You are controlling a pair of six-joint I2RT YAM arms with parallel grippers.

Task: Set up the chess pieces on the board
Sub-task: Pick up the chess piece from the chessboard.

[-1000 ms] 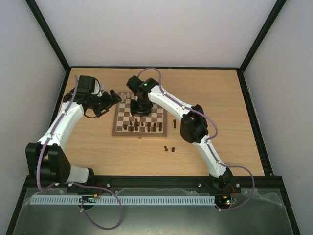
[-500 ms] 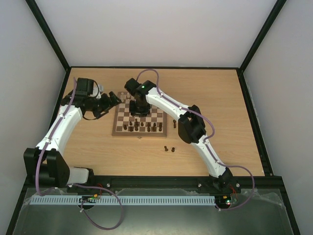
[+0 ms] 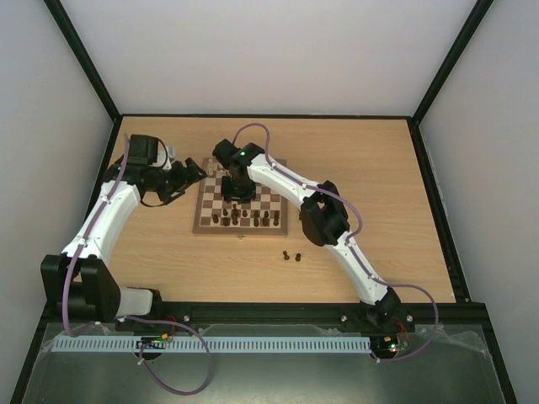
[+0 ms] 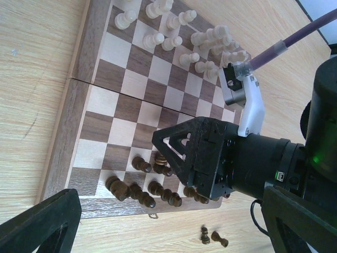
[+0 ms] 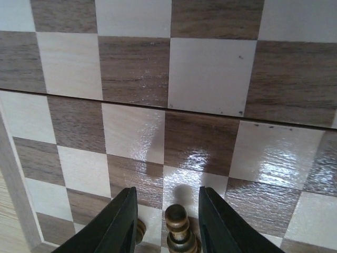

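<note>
Where pale walls [image 3: 253, 50] box the tabletop [image 3: 379, 185], left gripper [image 3: 195, 172] splayed, right gripper [image 5: 166, 216] astride chessman [image 5: 177, 224], grip unclear

One board [image 4: 121, 113], two arms [image 3: 105, 215] [image 3: 354, 252], a few dark pieces [image 3: 286, 255] [image 3: 297, 257] off-board.

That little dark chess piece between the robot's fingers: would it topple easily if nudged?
Probably yes: the dark piece looks slim and upright, so a sideways nudge could tip it. The board is glossy, so it might slide first. Its turned, round body would likely roll once down.
</note>
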